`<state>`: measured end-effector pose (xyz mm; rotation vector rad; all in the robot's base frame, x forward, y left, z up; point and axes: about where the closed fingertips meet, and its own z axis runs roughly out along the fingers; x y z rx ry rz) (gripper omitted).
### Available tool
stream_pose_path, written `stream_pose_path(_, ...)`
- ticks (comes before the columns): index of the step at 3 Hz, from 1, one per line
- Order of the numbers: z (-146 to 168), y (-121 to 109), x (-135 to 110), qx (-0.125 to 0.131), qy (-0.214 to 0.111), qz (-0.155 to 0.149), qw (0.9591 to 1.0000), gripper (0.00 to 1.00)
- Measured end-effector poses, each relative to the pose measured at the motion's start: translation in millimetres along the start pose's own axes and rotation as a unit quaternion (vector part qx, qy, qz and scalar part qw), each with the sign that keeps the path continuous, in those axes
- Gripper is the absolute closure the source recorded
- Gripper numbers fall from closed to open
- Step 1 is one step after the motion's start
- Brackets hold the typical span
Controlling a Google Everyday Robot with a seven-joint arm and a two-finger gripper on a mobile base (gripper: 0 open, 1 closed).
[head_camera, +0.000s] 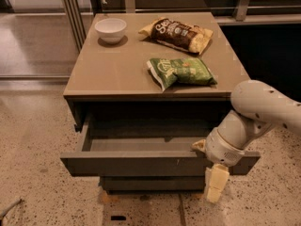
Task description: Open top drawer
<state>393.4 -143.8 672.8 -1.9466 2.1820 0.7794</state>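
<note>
i see the top drawer (141, 164) pulled well out below the table (113, 69) front edge. my tool (214, 189) hangs against the drawer front's right end, can't tell its grip.

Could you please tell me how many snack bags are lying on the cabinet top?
2. A brown bag lies at the back right, a green bag nearer the front edge. None appears hidden. The gripper hangs at the right end of the top drawer front.

Tabletop (113, 72), bowl (110, 29), two bags (178, 32) (183, 71), pincer (216, 189) lower right
</note>
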Motion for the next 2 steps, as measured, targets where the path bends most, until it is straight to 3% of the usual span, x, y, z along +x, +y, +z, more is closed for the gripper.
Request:
stream_pose_path(1, -13.0, 31.2, 7.0, -0.020, 0.008, 0.015, 0.9997, 0.00)
stream_pose_path(2, -13.0, 31.2, 7.0, -0.020, 0.008, 0.015, 0.9997, 0.00)
